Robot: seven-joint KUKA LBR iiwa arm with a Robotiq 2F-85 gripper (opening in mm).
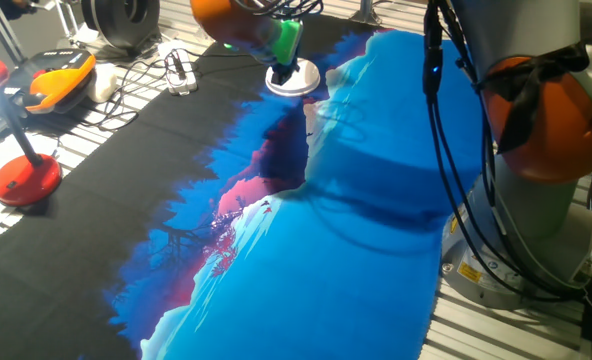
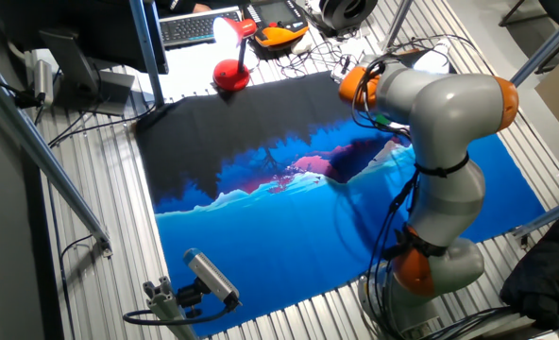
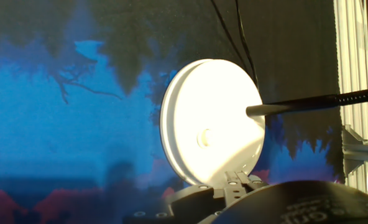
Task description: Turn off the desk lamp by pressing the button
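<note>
The desk lamp's flat round white base sits on the cloth at the far side, and my gripper is right over it, low and close. In the hand view the white base fills the middle, brightly lit, with a small round button near its centre. The thin dark pole runs off to the right. The gripper's tip shows at the bottom edge, just short of the base. The fingers are shut. In the other fixed view my arm hides the base.
A red round-based lamp with a black stem stands at the left; it also shows lit in the other fixed view. A blue and black cloth covers the table. An orange device and cables lie behind.
</note>
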